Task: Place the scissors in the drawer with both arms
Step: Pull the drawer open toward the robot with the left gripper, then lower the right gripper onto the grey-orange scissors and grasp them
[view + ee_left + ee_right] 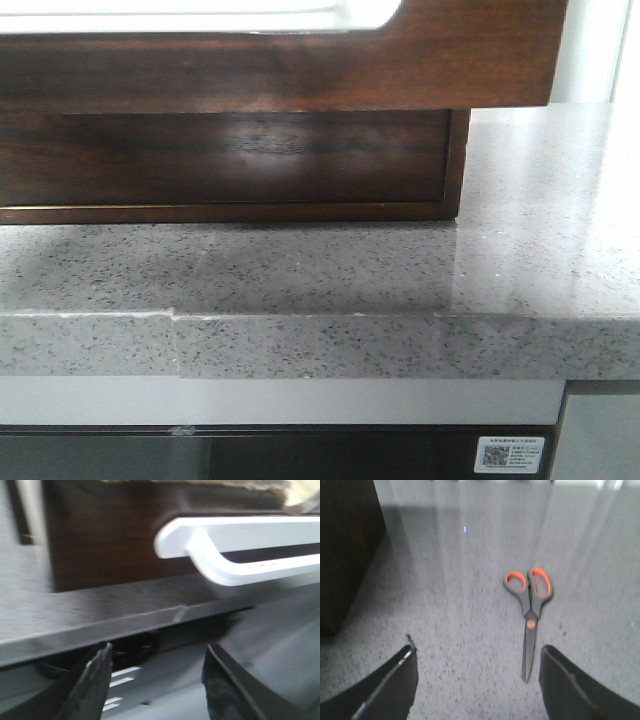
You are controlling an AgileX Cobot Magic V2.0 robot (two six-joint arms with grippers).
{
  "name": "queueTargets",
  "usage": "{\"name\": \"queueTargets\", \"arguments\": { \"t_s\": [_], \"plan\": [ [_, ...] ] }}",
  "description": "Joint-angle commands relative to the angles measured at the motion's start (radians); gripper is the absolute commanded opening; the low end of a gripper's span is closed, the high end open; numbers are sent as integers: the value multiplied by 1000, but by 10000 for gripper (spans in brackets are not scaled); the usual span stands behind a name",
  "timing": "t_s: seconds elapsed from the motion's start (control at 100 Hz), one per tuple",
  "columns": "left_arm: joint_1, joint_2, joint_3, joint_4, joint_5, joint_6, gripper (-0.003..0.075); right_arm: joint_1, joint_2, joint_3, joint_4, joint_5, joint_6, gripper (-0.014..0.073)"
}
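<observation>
The drawer (300, 70) is a wide dark-brown glossy wood front with a white rounded-corner area (200, 12) along its top edge. It fills the top of the front view. In the left wrist view it shows as dark wood (115, 540) with a white rounded piece (240, 540). The scissors (530, 615) have grey and orange handles and lie shut and flat on the grey counter, seen only in the right wrist view. My right gripper (477, 680) is open and empty, the blade tip near one finger (570, 690). My left gripper (155, 680) is open and empty, below the counter's front edge. Neither gripper shows in the front view.
A lower dark wood cabinet front (220, 160) sits under the drawer on the grey speckled counter (540, 250). The counter's front edge has a seam (175, 315). A dark wood side (345, 555) stands at the edge of the right wrist view.
</observation>
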State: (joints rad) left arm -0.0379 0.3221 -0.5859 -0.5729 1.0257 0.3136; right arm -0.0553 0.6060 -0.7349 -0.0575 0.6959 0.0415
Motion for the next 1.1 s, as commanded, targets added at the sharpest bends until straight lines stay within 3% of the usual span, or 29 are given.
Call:
{"name": "queueTargets", "arguments": {
  "t_s": [0.0, 0.18, 0.38, 0.66, 1.089],
  "plan": [
    [-35, -24, -86, 135, -41, -88, 382, -14, 110, -86, -13, 13, 11, 462],
    [-107, -34, -137, 345, -108, -110, 366, -110, 331, -196, -13, 94, 11, 460],
    [-176, -17, -137, 367, -219, -103, 366, -229, 583, -318, 21, 204, -42, 456],
    [-186, -2, -124, 371, -362, -101, 366, -236, 862, -497, 34, 281, -64, 315],
    [-186, -2, -120, 371, -369, -101, 366, -236, 1096, -688, 44, 347, -137, 314]
  ]
}}
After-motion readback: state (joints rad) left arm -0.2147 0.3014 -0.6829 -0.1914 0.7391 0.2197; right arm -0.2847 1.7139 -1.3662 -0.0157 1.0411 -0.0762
